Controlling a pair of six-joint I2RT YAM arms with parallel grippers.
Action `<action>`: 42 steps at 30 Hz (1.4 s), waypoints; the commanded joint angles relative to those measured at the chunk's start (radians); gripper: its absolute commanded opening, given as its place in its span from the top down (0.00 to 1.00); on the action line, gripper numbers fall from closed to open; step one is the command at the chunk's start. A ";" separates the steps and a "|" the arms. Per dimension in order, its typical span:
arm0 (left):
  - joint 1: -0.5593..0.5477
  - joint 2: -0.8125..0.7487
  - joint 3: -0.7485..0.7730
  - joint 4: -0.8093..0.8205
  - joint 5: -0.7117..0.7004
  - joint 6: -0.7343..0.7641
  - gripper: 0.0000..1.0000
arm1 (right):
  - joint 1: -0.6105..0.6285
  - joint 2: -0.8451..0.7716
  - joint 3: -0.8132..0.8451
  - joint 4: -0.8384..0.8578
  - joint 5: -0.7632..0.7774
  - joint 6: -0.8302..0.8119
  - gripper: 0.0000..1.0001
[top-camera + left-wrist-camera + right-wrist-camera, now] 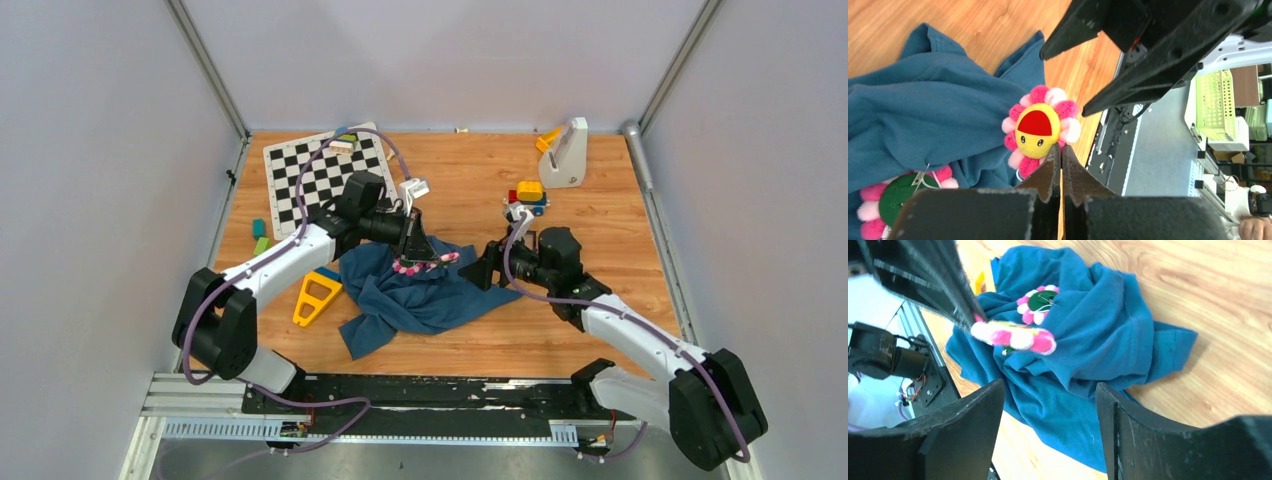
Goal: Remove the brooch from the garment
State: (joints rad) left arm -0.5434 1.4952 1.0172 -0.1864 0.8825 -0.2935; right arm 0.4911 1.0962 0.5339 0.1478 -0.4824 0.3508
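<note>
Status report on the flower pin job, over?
Left gripper shut on yellow-faced brooch by its petals, above blue garment; detachment unclear. Right gripper open, empty, facing it. Second flower brooch lies green back up on garment.

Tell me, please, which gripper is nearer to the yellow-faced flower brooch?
Left: the left gripper is shut on the brooch; the right gripper stands open beside it, not touching.

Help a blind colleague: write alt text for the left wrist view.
The left gripper, shut, pinches the edge of a pink-and-white flower brooch with a yellow face, beside a blue garment on a wooden table. A second brooch, green back showing, sits on the garment at lower left; the right gripper is open above.
</note>
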 commanded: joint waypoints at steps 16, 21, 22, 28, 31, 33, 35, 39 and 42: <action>-0.001 -0.212 0.232 -0.305 0.044 0.075 1.00 | 0.060 -0.001 0.076 0.302 -0.301 -0.459 0.35; 0.000 -0.233 0.244 -0.320 0.058 0.081 1.00 | 0.075 0.070 0.127 0.305 -0.339 -0.461 0.37; 0.000 -0.238 0.244 -0.317 0.062 0.079 1.00 | 0.074 0.085 0.129 0.313 -0.344 -0.459 0.38; 0.000 -0.271 0.229 -0.255 0.084 0.048 1.00 | 0.075 0.144 0.117 0.384 -0.383 -0.407 0.48; 0.000 -0.281 0.206 -0.217 0.096 0.024 1.00 | 0.075 0.159 0.131 0.406 -0.435 -0.363 0.50; 0.000 -0.274 0.197 -0.200 0.108 0.013 1.00 | 0.075 0.151 0.118 0.454 -0.447 -0.327 0.49; 0.000 -0.264 0.194 -0.198 0.107 0.015 1.00 | 0.075 0.147 0.124 0.445 -0.443 -0.318 0.65; 0.003 -0.259 0.187 -0.201 0.076 0.025 1.00 | 0.075 0.168 0.217 0.275 -0.476 -0.323 0.97; 0.005 -0.246 0.178 -0.203 0.060 0.028 1.00 | 0.076 0.169 0.222 0.256 -0.491 -0.281 1.00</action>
State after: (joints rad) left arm -0.5415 1.2526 1.2030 -0.4324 0.9371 -0.2577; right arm 0.5625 1.2652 0.6991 0.4438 -0.9180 0.0219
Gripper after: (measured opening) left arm 0.007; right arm 0.021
